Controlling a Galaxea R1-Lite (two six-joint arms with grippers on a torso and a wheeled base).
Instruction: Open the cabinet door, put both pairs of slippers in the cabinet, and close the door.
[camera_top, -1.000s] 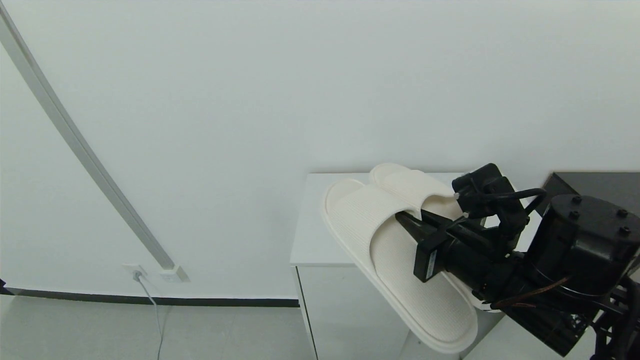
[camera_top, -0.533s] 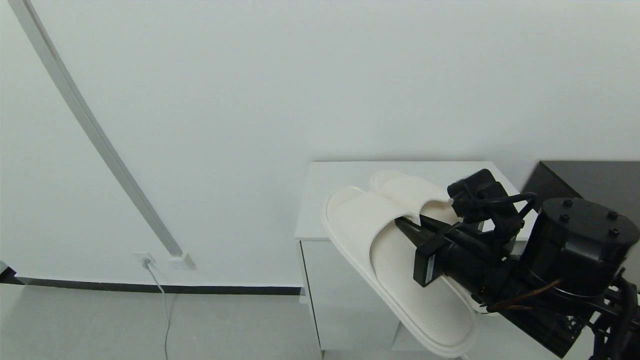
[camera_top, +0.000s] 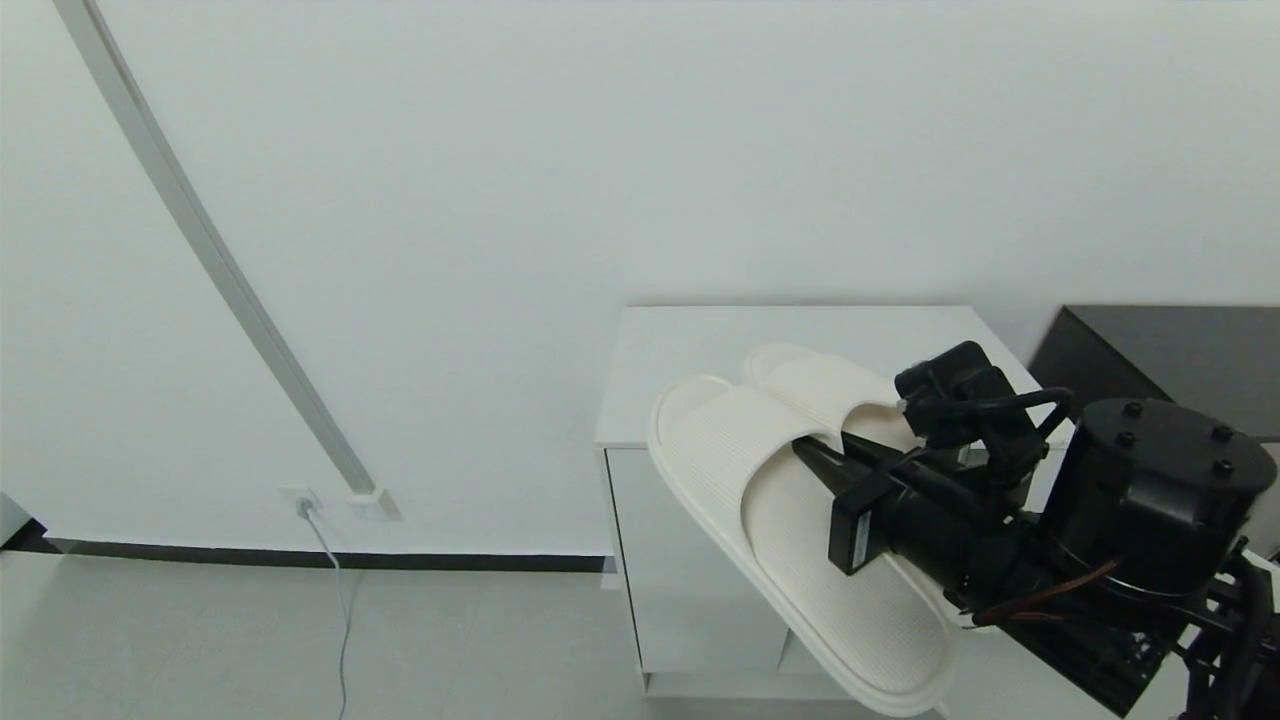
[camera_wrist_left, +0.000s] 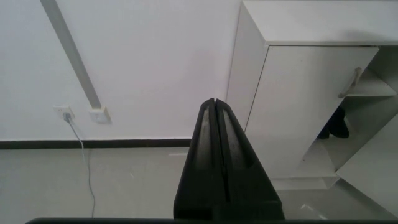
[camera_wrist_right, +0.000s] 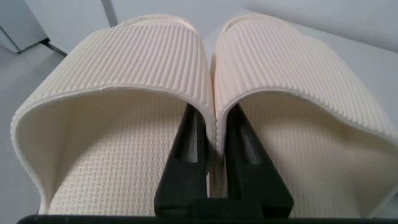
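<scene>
slippers: cream, ribbed cloth-like straps, waffle-embossed insoles, matt | right gripper: black plastic, smooth, matt | left gripper: black, smooth, faint sheen | cabinet, lower centre of head view: smooth white panels, matt | floor: pale, smooth, slightly glossy | wall: plain matt white

**Cream slippers clamped side by side**

The right gripper has one black finger inside each shoe of the pair of slippers. The touching inner strap edges are pinched between the two fingers. The ribbed straps arch over textured insoles, toes pointing away from the camera.
</scene>
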